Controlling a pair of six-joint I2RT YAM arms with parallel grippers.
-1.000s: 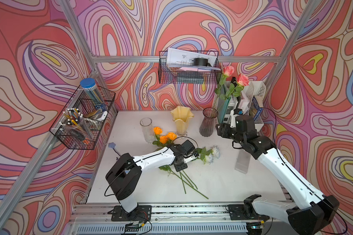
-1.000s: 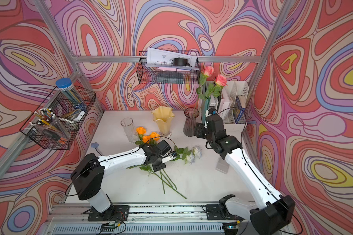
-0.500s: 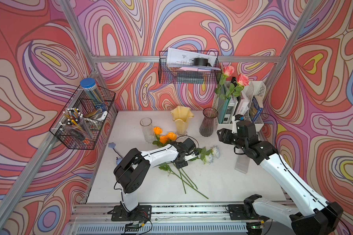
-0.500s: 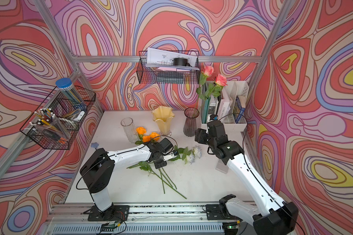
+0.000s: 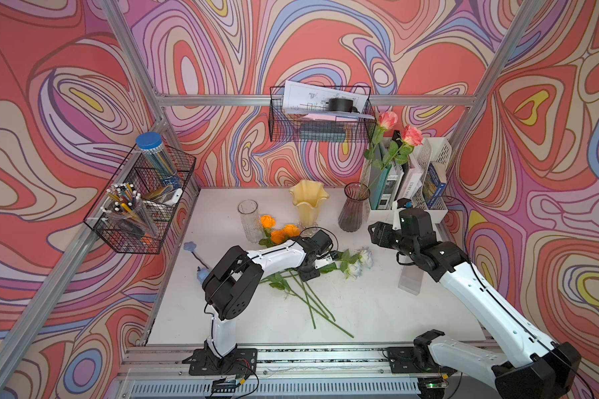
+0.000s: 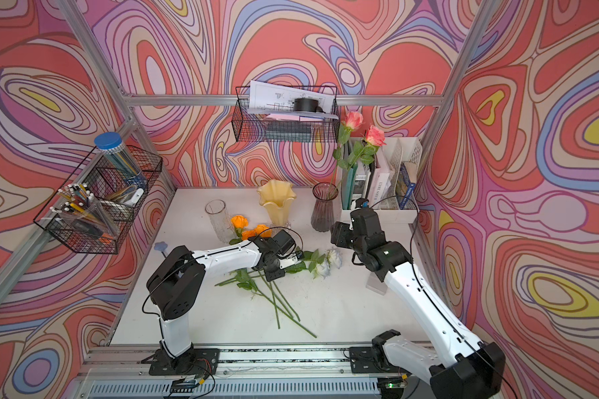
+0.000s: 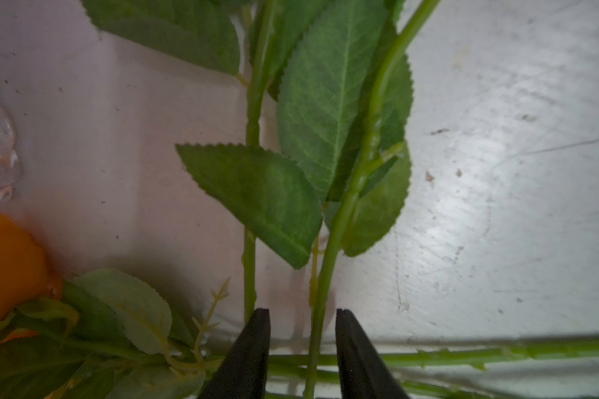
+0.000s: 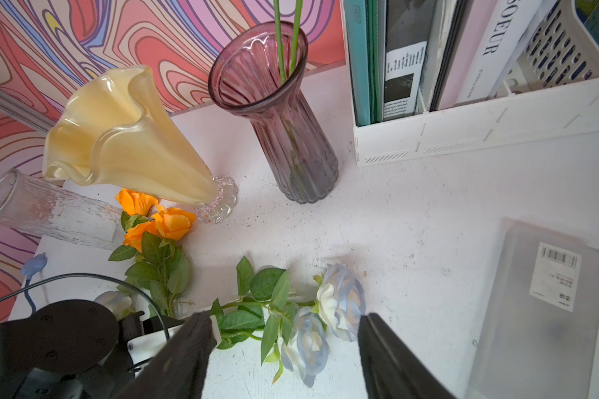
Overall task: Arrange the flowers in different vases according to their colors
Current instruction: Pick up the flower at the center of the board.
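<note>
Flowers (image 5: 343, 265) lie loose on the white bench (image 5: 360, 317), except for two. The pink roses (image 5: 400, 128) stand with their stems in the purple vase (image 5: 351, 214), at the right end of a row of three vases along the far side. The yellow vase (image 5: 306, 203) stands in the middle of that row and the clear vase (image 5: 249, 221) at the left; neither holds a flower.

The orange roses (image 5: 279, 232) lie with their heads just near of the clear vase and beside the yellow vase's foot. The white-blue roses (image 5: 359, 264) lie right of them, with two heads showing in both top views and their leaves pointing left. The green stems cross under the left arm and fan out towards the near edge.

The left pincer (image 7: 301, 314) points down onto this bundle. Its fingers (image 7: 253, 345) stand apart with one stem (image 7: 325, 269) running between them, and bench shows on either side of that stem. A second stem passes just outside one finger.

The right pincer (image 8: 284, 317) hangs above the bench, near of the purple vase and to its right. Its jaws are wide apart with nothing between them, and the white-blue heads lie below it. A white file rack (image 5: 436, 214) stands at the far right, and a clear plastic case (image 5: 410, 279) lies near of it.
</note>
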